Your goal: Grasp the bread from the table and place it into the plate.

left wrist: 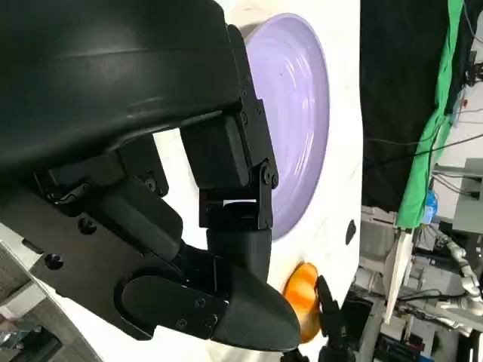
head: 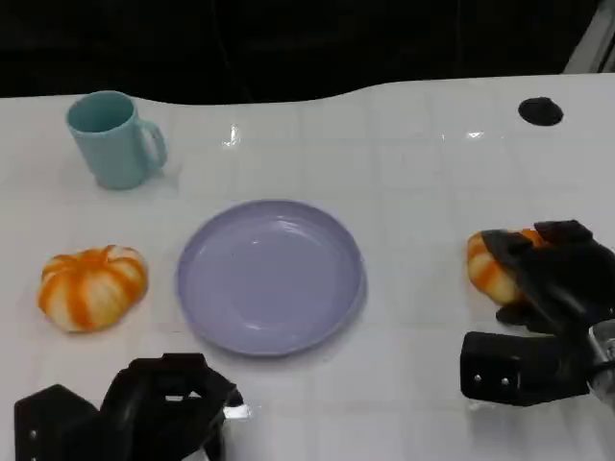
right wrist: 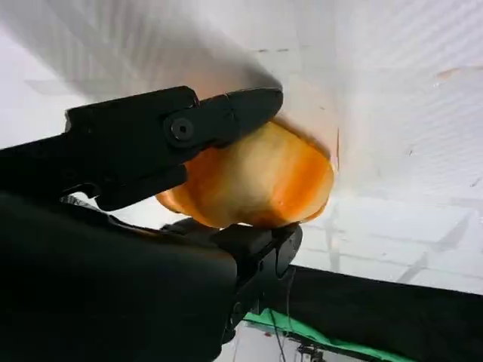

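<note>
A round orange-and-white bread (head: 486, 266) lies on the white table at the right, beside the empty lilac plate (head: 269, 277). My right hand (head: 550, 286) is closing around it. In the right wrist view one finger (right wrist: 189, 128) lies over the bread (right wrist: 264, 177) and another is on the opposite side. A second, similar bread (head: 93, 286) sits to the left of the plate, untouched. My left hand (head: 144, 408) rests near the table's front left, fingers curled in with nothing in them. The left wrist view shows the plate (left wrist: 298, 105) and the right-hand bread (left wrist: 299, 292) beyond it.
A light blue mug (head: 115, 139) stands at the back left. A small black round object (head: 540, 110) lies at the back right. The table's far edge runs along a dark background.
</note>
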Robot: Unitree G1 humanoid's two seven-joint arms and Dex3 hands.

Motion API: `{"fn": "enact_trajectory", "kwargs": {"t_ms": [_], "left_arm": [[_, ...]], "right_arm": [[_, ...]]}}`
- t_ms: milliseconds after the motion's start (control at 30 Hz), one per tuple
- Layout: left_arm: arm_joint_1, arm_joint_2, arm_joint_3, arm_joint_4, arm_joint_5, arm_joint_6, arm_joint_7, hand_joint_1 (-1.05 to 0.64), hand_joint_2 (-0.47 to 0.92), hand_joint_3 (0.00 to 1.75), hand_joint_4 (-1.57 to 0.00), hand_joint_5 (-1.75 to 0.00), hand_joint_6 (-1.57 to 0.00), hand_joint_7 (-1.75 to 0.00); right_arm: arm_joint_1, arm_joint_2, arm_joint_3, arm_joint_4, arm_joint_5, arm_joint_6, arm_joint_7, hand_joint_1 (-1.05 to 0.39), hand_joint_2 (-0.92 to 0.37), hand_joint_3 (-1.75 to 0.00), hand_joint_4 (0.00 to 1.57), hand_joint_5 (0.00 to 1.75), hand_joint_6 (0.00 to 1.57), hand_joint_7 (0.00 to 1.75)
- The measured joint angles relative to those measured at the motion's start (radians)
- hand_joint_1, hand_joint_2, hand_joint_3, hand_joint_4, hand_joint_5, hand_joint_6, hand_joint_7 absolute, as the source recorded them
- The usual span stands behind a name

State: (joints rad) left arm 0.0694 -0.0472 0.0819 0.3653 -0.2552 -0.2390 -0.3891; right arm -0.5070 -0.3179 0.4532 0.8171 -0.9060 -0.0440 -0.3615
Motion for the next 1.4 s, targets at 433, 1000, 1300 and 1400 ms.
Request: {"fn": "enact_trajectory", "kwargs": {"t_ms": [433, 1000, 1300, 1400], "left_arm": [[0.004, 0.0, 0.001, -0.007, -0.001, 0.0, 0.0, -1.05, 0.68, 0.35, -1.57, -1.22, -1.45, -0.66], [0.006, 0.0, -0.001, -0.01, -0.002, 0.0, 0.0, -1.05, 0.68, 0.35, -1.57, -1.22, -1.45, -0.66], [0.008, -0.002, -0.003, -0.018, 0.0, 0.0, 0.0, -1.05, 0.68, 0.36, -1.57, -1.23, -1.47, -0.67], [0.009, -0.002, -0.003, -0.026, 0.0, 0.005, 0.0, -1.05, 0.67, 0.36, -1.57, -1.23, -1.47, -0.67]], "right_arm": [[-0.063, 0.007, 0.024, 0.192, 0.06, -0.179, -0.254, -0.21, -0.57, -0.77, 0.86, 1.75, 0.6, 1.73], [-0.041, 0.019, 0.051, 0.194, 0.074, -0.232, -0.448, -0.17, -0.34, -1.17, 0.95, 1.75, 0.72, 1.75], [-0.029, 0.051, 0.053, 0.066, 0.077, -0.298, -0.481, -0.14, -0.29, -1.33, 1.0, 1.75, 0.76, 1.75], [-0.029, 0.068, 0.057, 0.027, 0.077, -0.321, -0.476, -0.16, -0.31, -1.37, 1.01, 1.75, 0.77, 1.75]]}}
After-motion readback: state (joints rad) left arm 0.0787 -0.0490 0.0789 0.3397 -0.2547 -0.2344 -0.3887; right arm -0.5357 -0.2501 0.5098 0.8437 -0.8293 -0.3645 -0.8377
